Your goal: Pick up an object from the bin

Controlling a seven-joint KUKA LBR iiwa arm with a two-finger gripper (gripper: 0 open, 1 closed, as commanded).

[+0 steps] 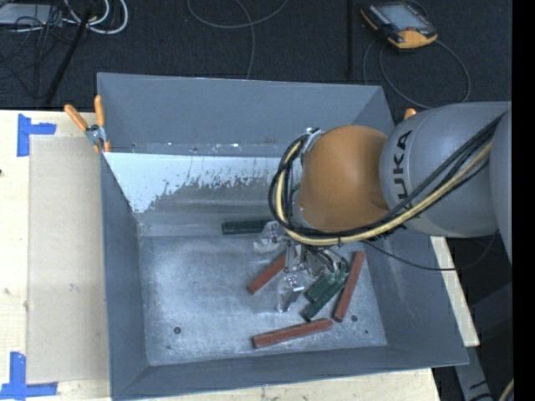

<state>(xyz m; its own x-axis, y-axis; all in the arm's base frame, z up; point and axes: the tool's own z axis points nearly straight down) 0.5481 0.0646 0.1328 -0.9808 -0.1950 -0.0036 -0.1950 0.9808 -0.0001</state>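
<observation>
Arm: from right, wrist pointing down into bin.
Gripper: low between a brown stick and a green block.
Grip: cannot tell.

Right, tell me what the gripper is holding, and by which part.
Cannot be told. The gripper sits low between a reddish-brown stick and a dark green block; no hold on either is visible.

The bin is dull grey, its floor flecked and scuffed whitish. Three sticks are reddish-brown, a flat piece is dark green, and a bar is blackish-green. The wrist cover is orange-brown and the arm pale grey, with black and yellow cables.
</observation>
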